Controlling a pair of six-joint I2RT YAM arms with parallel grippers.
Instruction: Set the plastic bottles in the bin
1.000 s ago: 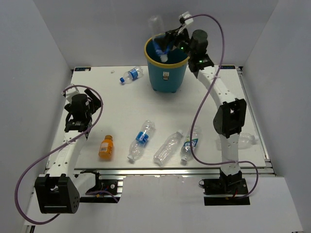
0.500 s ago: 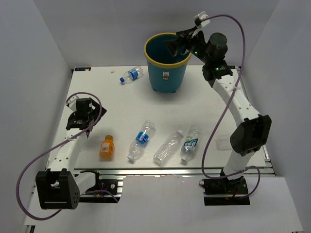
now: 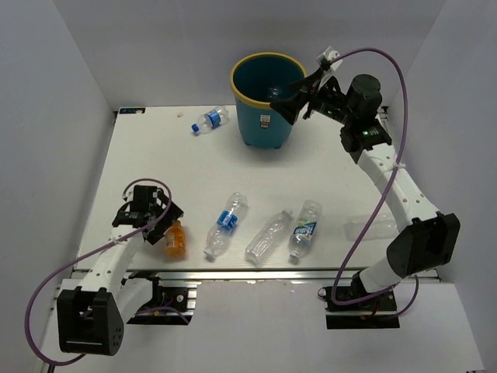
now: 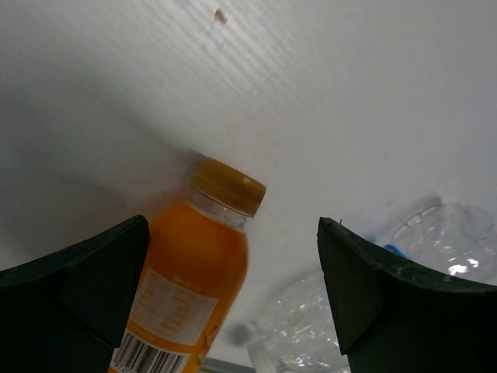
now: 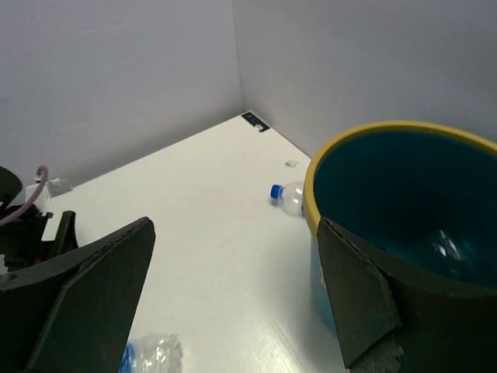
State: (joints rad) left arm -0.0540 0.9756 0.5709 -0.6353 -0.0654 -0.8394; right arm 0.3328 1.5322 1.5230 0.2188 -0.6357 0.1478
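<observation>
1. Orange bottle (image 4: 190, 272): a white label with fine print and a barcode (image 4: 151, 359) is carried; no word or digit can be read.
2. Bin (image 3: 250, 116): a small white sticker (image 3: 265, 120) is borne on the side; illegible.
3. Left water bottle (image 3: 226, 224) and right water bottle (image 3: 303, 230): blue labels are carried; the print is too small to read.

The top view looks steeply down from high above the near edge, taking in the whole desk (image 3: 155, 155). The left wrist view sits very close to the desk, facing the orange bottle (image 4: 194, 264); the right wrist view hangs high beside the bin (image 5: 404, 186), looking across the desk's far-left corner. Both also show from above.
</observation>
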